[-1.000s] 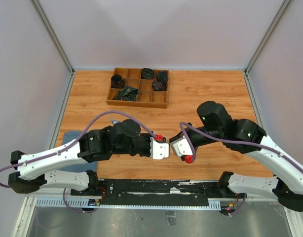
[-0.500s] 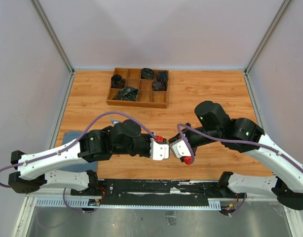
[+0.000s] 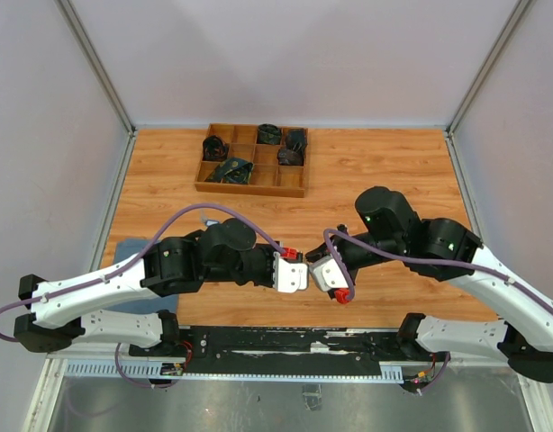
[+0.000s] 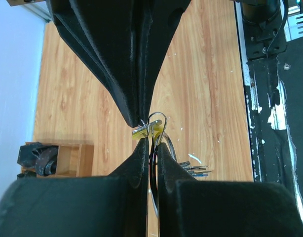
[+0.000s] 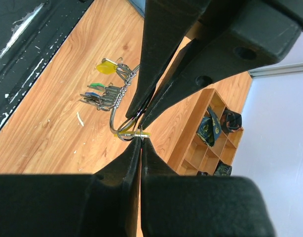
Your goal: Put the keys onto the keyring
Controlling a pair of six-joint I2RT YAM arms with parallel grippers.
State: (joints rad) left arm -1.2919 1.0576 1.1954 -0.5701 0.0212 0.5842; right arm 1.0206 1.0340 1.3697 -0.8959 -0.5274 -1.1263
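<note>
A wood-grain surface (image 3: 394,162) sits between pale lilac walls (image 3: 285,54) with metal corner posts. At its far side stands a wooden compartment tray (image 3: 204,184) holding dark items, a blue-grey cloth (image 3: 132,247) lies at the left edge, and a black strip (image 3: 258,340) runs along the near edge.

The two hands meet tip to tip above the near middle of the surface, and from above they hide what they hold. The left hand (image 4: 150,150) is closed on the wire of the keyring (image 4: 165,129). In its own view the ring shows nearly edge-on, in line with the fingers.

The right hand (image 5: 140,141) is clamped on a small key (image 5: 140,132) with a yellowish head, held right at the ring's wire – its long axis lies across the fingertips.

In the right wrist view the keyring bows out to the left of the fingers. A bunch of keys (image 5: 104,91) with yellow, green and blue heads trails from it toward the black strip – which way their blades point is too small to tell
</note>
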